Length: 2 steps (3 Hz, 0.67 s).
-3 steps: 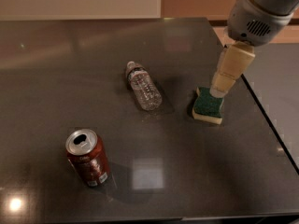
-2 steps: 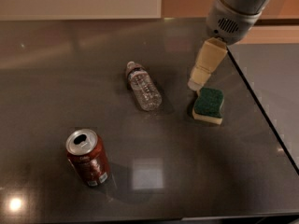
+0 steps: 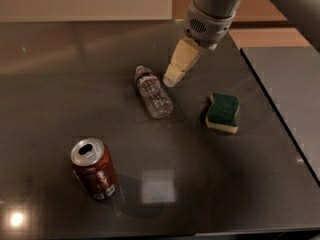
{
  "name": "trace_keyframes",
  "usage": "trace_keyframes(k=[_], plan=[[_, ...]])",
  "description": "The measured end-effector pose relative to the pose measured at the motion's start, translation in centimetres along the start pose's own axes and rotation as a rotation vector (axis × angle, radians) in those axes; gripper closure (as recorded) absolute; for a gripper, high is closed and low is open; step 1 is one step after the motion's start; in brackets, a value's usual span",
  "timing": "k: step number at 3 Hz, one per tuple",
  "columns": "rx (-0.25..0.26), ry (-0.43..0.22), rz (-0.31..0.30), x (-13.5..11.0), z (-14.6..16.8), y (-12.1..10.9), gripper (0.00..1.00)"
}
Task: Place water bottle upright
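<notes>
The water bottle (image 3: 153, 93) is a small clear ribbed plastic bottle lying on its side near the middle of the dark table (image 3: 60, 84), its cap end pointing away toward the back left. My gripper (image 3: 171, 79) hangs from the grey arm coming in from the upper right. Its cream-coloured fingers point down and to the left, with the tips just right of the bottle's neck and above the table. It holds nothing.
A brown-red soda can (image 3: 94, 168) stands upright at the front left, its top opened. A green and yellow sponge (image 3: 223, 112) lies to the right of the bottle. The table's right edge (image 3: 280, 119) runs diagonally, with a grey floor beyond.
My gripper has moved left, from above the sponge to just beside the bottle's neck. The bottle, can and sponge have not moved.
</notes>
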State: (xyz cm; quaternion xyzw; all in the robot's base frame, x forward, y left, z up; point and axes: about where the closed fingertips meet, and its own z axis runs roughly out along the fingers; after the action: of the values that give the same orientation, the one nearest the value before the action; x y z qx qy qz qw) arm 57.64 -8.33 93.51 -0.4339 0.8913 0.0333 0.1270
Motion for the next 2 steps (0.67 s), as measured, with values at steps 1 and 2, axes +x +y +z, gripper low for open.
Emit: trace_keyframes(k=[1, 2], plan=[[0.036, 0.024, 0.087, -2.6, 1.6, 0.6, 0.0], [0.065, 0.077, 0.148, -5.0, 3.6, 0.8, 0.0]])
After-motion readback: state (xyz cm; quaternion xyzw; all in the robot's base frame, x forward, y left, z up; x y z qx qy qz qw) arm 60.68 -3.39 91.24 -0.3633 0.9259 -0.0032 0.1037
